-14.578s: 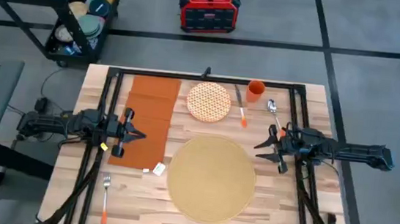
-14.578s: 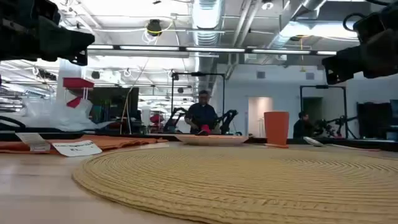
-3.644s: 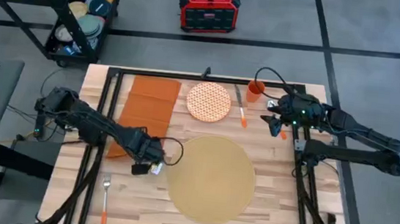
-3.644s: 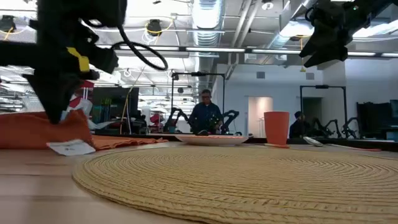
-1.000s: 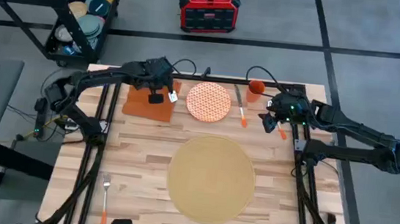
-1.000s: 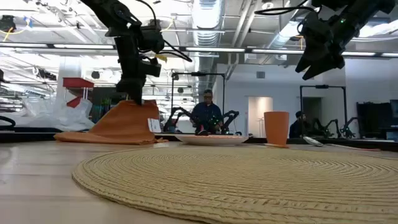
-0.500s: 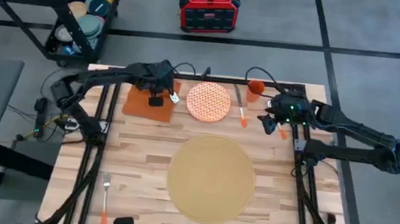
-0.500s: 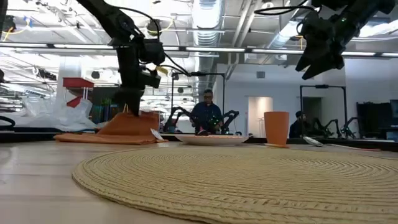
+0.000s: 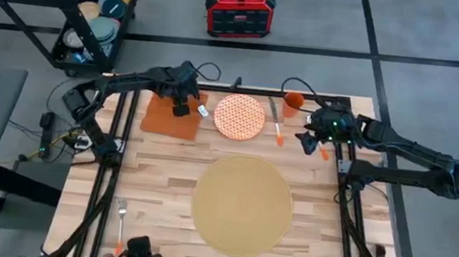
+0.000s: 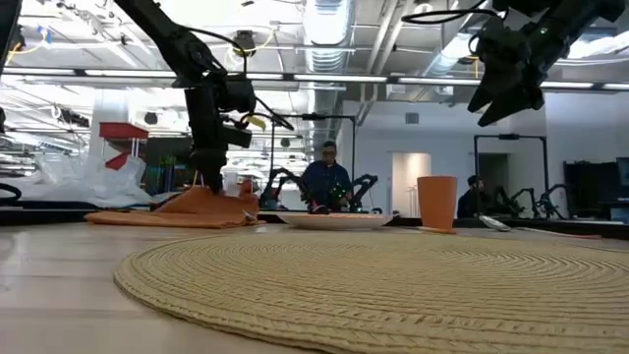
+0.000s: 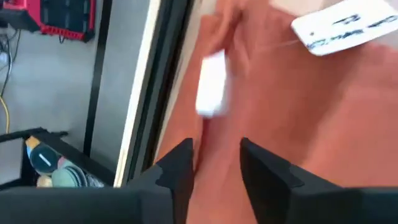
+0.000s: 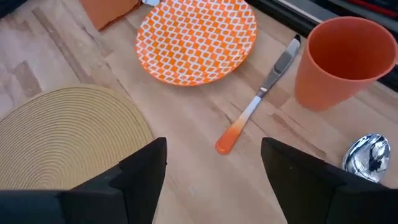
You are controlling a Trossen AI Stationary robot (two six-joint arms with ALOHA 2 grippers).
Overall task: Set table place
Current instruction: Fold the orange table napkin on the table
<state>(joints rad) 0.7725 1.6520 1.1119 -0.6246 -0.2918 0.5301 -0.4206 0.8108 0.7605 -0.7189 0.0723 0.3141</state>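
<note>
Round placemat lying bare in the table's middle, open wood all around it, far edge crowded by napkin, patterned plate, knife, cup, both arms above.

Two dark jointed arms with looping black cables, yellow tag

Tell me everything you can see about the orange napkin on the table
The napkin is a rust-orange cloth with a white paper tag, folded into a rough rectangle. It lies at the far left of the table, beside the patterned plate, bunched up slightly where the left gripper hangs open over it. Nothing else touches it.
</note>
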